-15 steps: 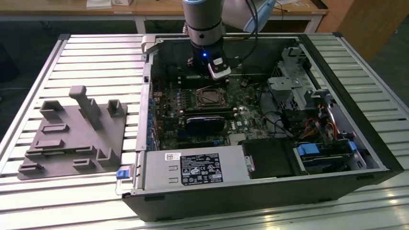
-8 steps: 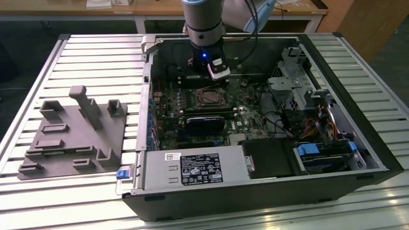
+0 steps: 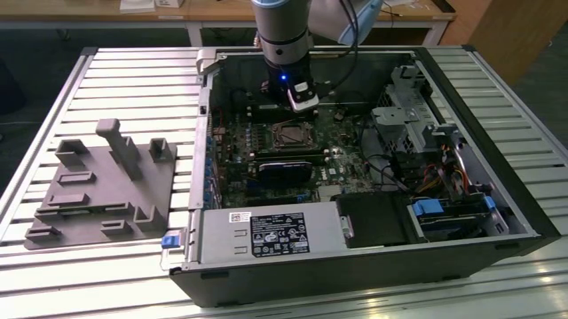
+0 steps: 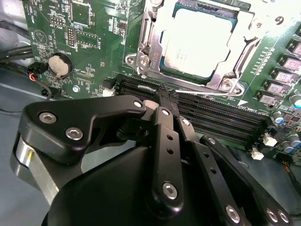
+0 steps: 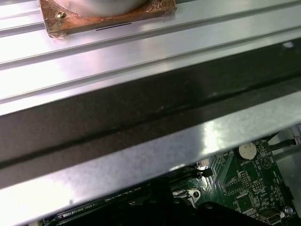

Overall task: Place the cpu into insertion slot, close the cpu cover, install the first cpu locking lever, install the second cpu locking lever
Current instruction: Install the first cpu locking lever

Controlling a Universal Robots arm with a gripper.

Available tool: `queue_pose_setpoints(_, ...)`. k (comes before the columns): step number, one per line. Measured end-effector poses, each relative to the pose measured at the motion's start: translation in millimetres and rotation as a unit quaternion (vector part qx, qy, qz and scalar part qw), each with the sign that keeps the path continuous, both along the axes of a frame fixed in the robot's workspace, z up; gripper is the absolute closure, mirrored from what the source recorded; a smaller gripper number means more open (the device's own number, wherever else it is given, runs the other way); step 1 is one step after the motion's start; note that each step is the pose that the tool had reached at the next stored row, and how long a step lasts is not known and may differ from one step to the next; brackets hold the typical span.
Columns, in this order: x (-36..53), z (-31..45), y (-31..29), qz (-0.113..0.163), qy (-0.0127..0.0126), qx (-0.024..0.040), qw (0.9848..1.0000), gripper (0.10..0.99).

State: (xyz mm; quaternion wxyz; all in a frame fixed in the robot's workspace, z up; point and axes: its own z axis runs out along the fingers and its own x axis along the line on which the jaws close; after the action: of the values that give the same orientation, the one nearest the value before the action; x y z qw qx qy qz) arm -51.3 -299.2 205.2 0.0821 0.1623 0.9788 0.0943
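Slatted metal tabletop (image 3: 124, 73) carried an open case (image 3: 355, 272) and, at the exterior view's left, a grey fixture (image 3: 98, 193). Wooden benches stood behind. Inside the case, the power supply (image 3: 266, 236) bore a white label, its print too small to read. The gripper (image 3: 302, 101) hung over the motherboard (image 4: 84, 37), fingertips pressed together on nothing, near the memory slots (image 4: 211, 117). The cpu (image 4: 200, 42) sat in the insertion slot (image 3: 290, 135), with the cover (image 4: 244, 47) framing it.

legible text: "BATTERY" on the motherboard | power supply (image 3: 213, 242) stickers (image 3: 278, 238): print cannot be made out
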Motion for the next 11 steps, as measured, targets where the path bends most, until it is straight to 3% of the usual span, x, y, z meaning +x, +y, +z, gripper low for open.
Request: queue_pose_setpoints(11, 0.0, -1.1, 0.0, -0.002, 0.0, 0.0, 1.0, 0.98)
